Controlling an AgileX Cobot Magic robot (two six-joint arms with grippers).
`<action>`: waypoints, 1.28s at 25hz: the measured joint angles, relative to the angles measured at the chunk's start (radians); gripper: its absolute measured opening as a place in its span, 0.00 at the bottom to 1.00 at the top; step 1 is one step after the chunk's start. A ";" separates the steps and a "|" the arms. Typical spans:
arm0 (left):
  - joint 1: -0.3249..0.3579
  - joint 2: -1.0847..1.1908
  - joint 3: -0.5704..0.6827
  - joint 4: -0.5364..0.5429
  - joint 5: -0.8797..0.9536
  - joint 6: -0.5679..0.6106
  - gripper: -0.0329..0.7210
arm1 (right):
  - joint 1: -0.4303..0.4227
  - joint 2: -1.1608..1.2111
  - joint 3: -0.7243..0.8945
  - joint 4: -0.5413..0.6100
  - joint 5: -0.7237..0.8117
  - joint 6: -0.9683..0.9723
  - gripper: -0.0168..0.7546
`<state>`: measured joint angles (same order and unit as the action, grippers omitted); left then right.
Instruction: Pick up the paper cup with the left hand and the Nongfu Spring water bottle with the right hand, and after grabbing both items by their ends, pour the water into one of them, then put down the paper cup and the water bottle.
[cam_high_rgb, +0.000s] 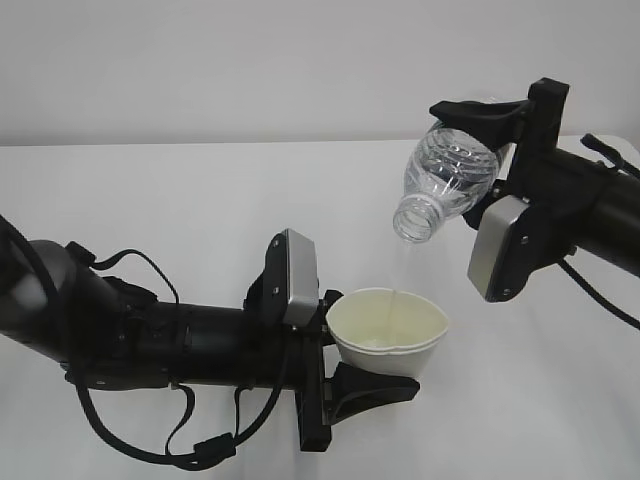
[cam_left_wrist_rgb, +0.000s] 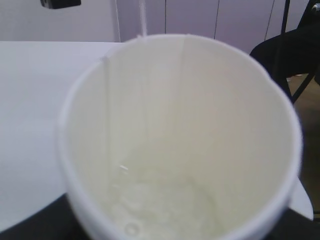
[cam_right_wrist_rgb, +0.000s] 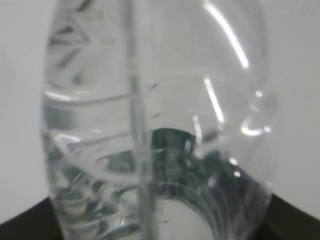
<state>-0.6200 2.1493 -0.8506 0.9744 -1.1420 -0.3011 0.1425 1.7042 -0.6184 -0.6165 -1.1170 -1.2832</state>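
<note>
My left gripper (cam_high_rgb: 372, 346) is shut on the white paper cup (cam_high_rgb: 390, 335), holding it upright just above the table, one black finger (cam_high_rgb: 375, 390) under its side. The cup (cam_left_wrist_rgb: 180, 125) fills the left wrist view, with a little water (cam_left_wrist_rgb: 165, 200) pooled at its bottom. Up to the right, my right gripper (cam_high_rgb: 478, 160) is shut on the clear Nongfu Spring water bottle (cam_high_rgb: 448, 180), tilted mouth-down towards the cup. A thin stream of water (cam_high_rgb: 397, 272) runs from the mouth into the cup. The bottle (cam_right_wrist_rgb: 155, 125) fills the right wrist view, with its dark fingertips showing at the two lower corners.
The white table (cam_high_rgb: 200, 200) stretches back to a plain pale wall. Both black arms reach in from the sides with loose cables. A dark chair-like frame (cam_left_wrist_rgb: 295, 55) stands beyond the table's edge in the left wrist view.
</note>
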 joint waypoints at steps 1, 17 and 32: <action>0.000 0.000 0.000 0.000 0.000 0.000 0.61 | 0.000 0.000 0.000 0.000 0.000 0.000 0.64; 0.000 0.000 0.000 0.000 0.000 0.000 0.61 | 0.000 0.000 0.000 0.002 0.000 -0.014 0.64; 0.000 0.000 0.000 0.000 0.003 0.000 0.61 | 0.000 0.000 0.000 0.004 -0.001 -0.040 0.64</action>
<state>-0.6200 2.1493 -0.8506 0.9744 -1.1388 -0.3011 0.1425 1.7042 -0.6184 -0.6122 -1.1184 -1.3236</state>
